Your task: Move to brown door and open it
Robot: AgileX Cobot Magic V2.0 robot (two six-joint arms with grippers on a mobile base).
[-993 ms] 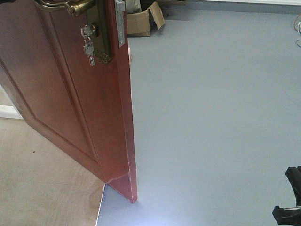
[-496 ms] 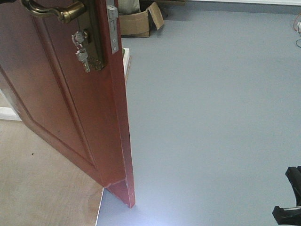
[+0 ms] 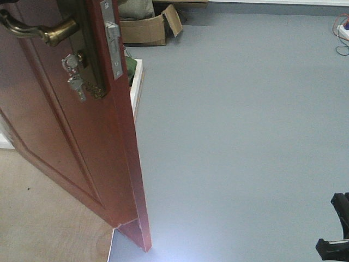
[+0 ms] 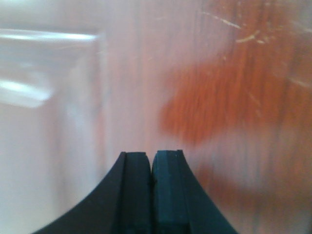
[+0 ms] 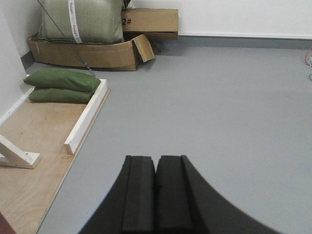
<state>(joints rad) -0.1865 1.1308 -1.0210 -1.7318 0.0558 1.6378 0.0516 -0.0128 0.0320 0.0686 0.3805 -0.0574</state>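
The left gripper, at the bottom centre of its wrist view, has its black fingers pressed together on nothing, close against glossy reddish wood too blurred to read. The right gripper is likewise closed and empty above bare grey floor. In the front view the brown door fills the left side, ajar with its edge toward the camera, showing a latch plate, hanging keys and a brass lever handle cut off at upper left. In the upper left of the right wrist view, green sandbags lie on plywood and cardboard boxes line the wall.
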